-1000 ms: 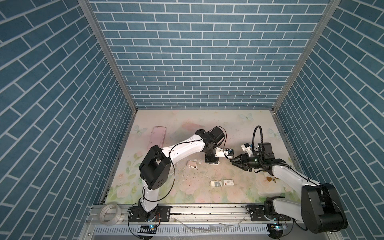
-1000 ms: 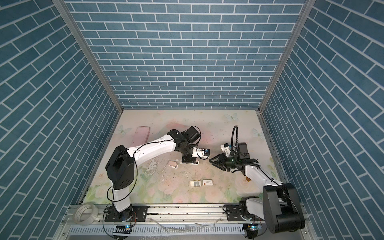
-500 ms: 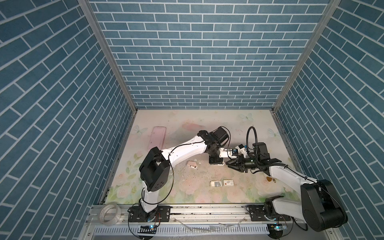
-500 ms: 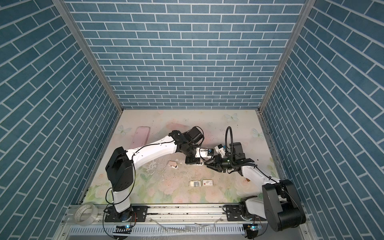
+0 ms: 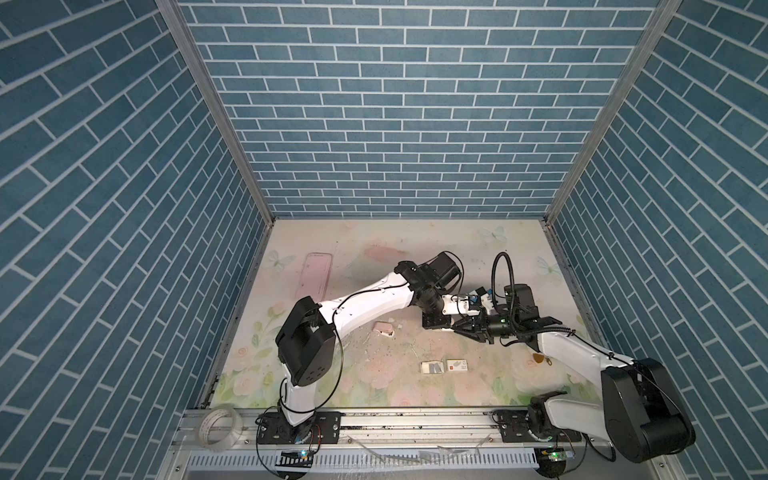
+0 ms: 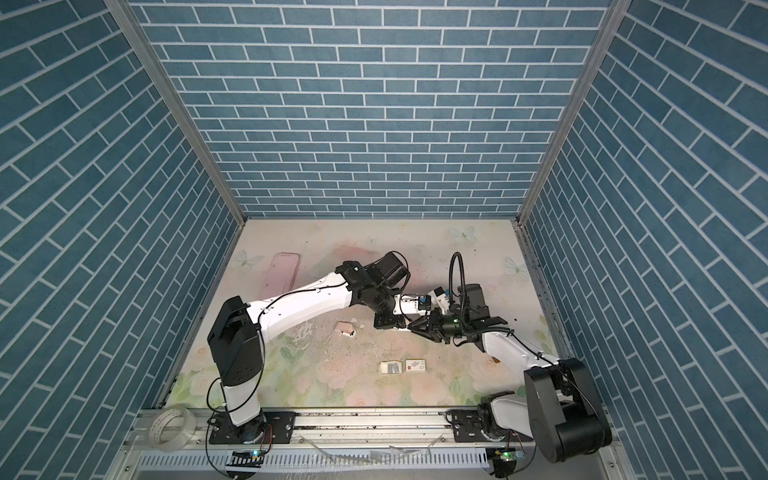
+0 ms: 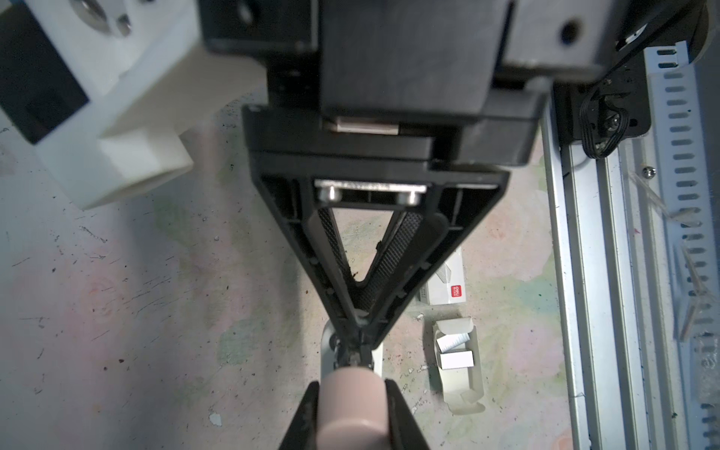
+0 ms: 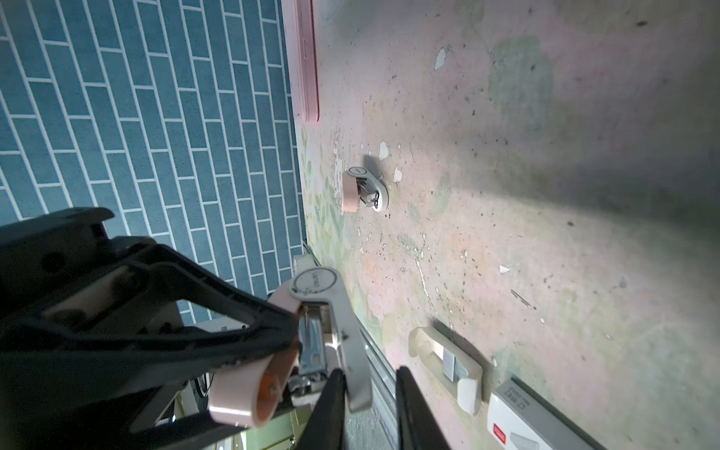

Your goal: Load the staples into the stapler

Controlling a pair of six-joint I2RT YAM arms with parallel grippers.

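The left claw (image 7: 352, 389) was pinched tight on the pink lid of an opened stapler (image 8: 352, 350). The right claw (image 7: 359, 329) had its tips right at that stapler's metal channel, still slightly apart. The staples (image 8: 450, 364) lay as grey strips in an open card tray (image 8: 422, 343) on the table (image 8: 545, 195), nearer the front rail (image 7: 584, 272) than both claws and apart from them, touched by neither.
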